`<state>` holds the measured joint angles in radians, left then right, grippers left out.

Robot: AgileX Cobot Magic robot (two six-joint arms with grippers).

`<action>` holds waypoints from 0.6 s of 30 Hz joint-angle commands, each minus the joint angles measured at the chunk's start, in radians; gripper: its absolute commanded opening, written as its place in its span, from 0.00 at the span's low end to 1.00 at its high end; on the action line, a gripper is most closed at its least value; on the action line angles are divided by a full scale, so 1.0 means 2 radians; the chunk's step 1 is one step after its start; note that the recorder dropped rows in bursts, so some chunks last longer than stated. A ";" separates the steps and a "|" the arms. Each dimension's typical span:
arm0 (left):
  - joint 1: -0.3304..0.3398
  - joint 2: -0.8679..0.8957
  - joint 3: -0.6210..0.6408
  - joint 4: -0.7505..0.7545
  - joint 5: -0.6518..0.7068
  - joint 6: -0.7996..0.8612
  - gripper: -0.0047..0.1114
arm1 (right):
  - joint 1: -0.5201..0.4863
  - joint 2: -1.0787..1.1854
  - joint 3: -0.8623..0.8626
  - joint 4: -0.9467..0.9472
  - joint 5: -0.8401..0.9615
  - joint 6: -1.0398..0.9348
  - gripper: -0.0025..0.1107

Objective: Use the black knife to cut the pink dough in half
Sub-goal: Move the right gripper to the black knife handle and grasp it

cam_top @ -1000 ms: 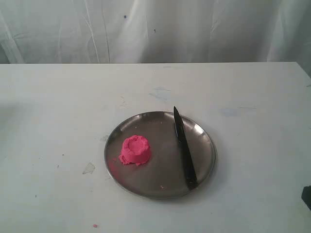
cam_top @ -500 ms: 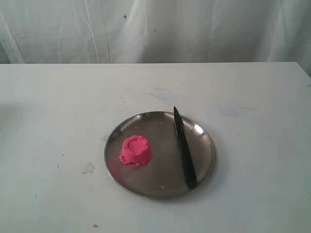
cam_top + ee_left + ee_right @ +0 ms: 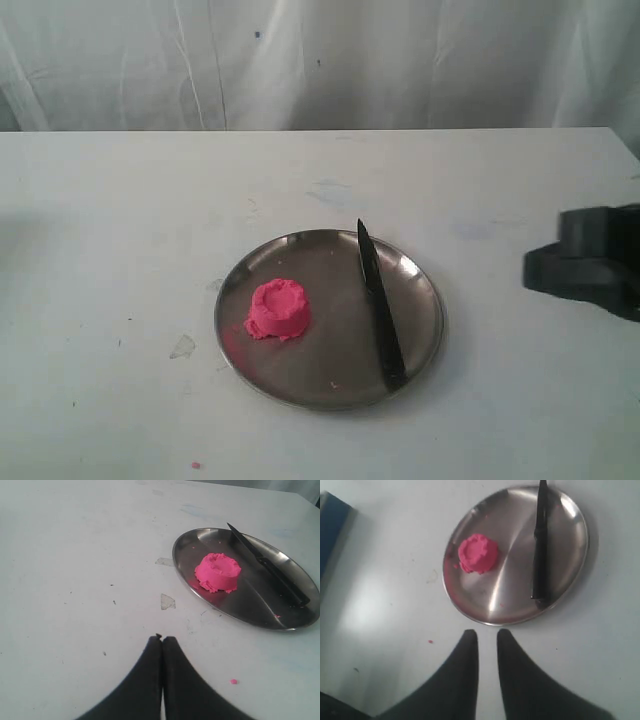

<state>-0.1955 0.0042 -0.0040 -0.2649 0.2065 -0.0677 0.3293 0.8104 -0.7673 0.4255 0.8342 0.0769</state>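
Note:
The pink dough (image 3: 279,309) is one round dimpled lump on the left half of the round steel plate (image 3: 330,250). On the plate's right half lies the black knife (image 3: 378,305), tip toward the back, handle at the near rim. My right arm (image 3: 590,262) hangs blurred above the table, right of the plate, touching nothing. In the right wrist view the right gripper (image 3: 486,632) is open and empty, short of the plate (image 3: 515,592), dough (image 3: 478,553) and knife (image 3: 540,540). The left gripper (image 3: 162,638) is shut and empty, well away from the dough (image 3: 218,572) and knife (image 3: 267,566).
A small pink crumb (image 3: 195,465) lies on the white table in front of the plate. A blue object (image 3: 332,525) shows at the edge of the right wrist view. A white curtain hangs behind the table's far edge.
My right arm has come into the exterior view from the right edge, toward the plate. Dough, knife and plate have not moved.

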 commanded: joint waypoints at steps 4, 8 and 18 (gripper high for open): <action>-0.002 -0.002 0.002 -0.001 -0.001 0.002 0.04 | -0.009 0.193 -0.022 0.134 -0.084 -0.132 0.52; -0.002 -0.002 0.002 -0.001 -0.001 0.002 0.04 | -0.035 0.291 -0.049 0.186 -0.064 -0.199 0.53; -0.002 -0.002 0.002 -0.001 -0.001 0.002 0.04 | -0.056 0.476 -0.135 0.190 -0.048 -0.288 0.53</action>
<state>-0.1955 0.0042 -0.0040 -0.2649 0.2065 -0.0677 0.2259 1.7008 -1.0012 0.8228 0.7250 -0.4536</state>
